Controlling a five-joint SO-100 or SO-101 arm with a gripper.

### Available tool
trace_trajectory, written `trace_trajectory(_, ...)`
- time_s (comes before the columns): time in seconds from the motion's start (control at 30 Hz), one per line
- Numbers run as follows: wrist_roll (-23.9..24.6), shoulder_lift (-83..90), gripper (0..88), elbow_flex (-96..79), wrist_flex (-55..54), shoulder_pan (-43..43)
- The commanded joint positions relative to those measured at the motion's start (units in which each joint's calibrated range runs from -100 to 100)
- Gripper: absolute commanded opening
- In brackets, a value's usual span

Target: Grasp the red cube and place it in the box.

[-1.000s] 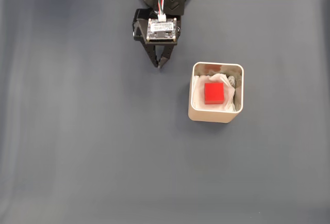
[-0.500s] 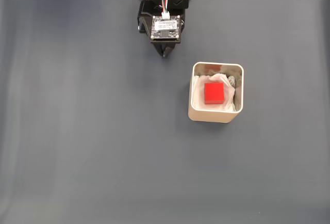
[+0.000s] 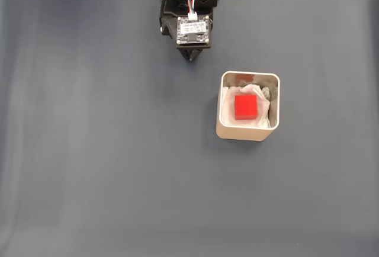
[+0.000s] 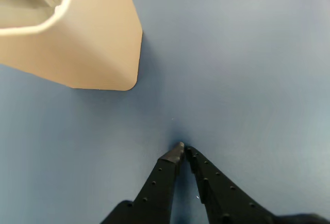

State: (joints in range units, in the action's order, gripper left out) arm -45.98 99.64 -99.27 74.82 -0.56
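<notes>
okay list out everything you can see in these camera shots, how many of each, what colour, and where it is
red cube: one, bright red, inside the box on the white padding, right of centre in the fixed view.
box: one, beige, square with rounded corners, on the table right of centre; its outer wall shows at upper left in the wrist view.
padding: one crumpled white lining, inside the box under and around the cube.
table: one, dark grey-blue surface across both views.
gripper: one, black, fingers closed together and empty, near the top centre of the fixed view, apart from the box.
</notes>
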Motion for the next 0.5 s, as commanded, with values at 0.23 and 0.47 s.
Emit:
trace_trajectory(0.23,-0.6,0.3,3.2,-0.5,1.5,0.0)
trace_trajectory(0.47,-0.7,0.4,3.8,-0.5,1.5,-0.1)
